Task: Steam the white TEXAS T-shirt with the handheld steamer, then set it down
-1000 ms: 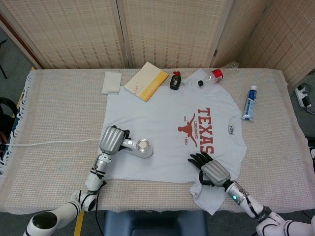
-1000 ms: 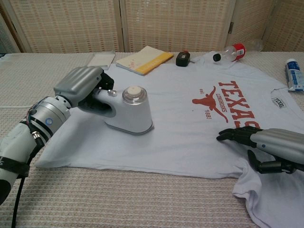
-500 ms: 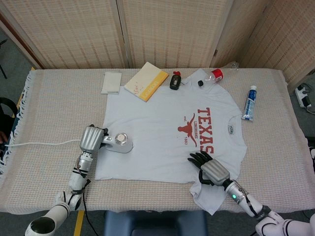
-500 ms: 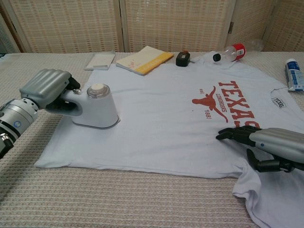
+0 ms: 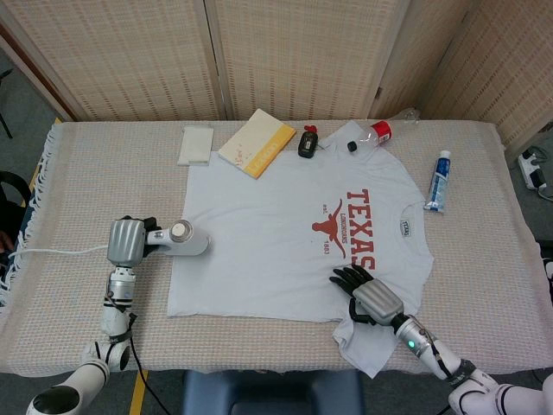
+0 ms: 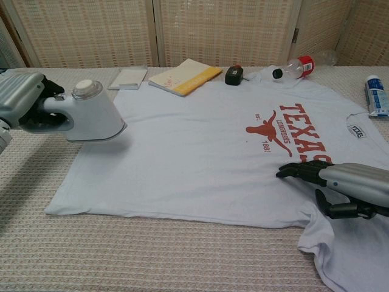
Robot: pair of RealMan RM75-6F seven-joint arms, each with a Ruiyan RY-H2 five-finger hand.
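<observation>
Left robot hand (image 5: pixel 126 241) at worktop's (image 5: pixel 86 173) left side, fingers wrapped round handle of handheld steamer (image 5: pixel 180 243), head pointing right, lifted and tilted in chest view, over left hem of white TEXAS T-shirt (image 5: pixel 285 233). Shirt flat on worktop mid-centre, print facing up. Right robot hand (image 5: pixel 367 296) low at near right, palm down, fingers extended and resting on shirt near sleeve, holding nothing.

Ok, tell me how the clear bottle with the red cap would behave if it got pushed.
The clear bottle lies on its side at the T-shirt's top edge, so it would probably roll. It looks empty, so likely light. Its thin clear plastic might dent under pressure.
</observation>
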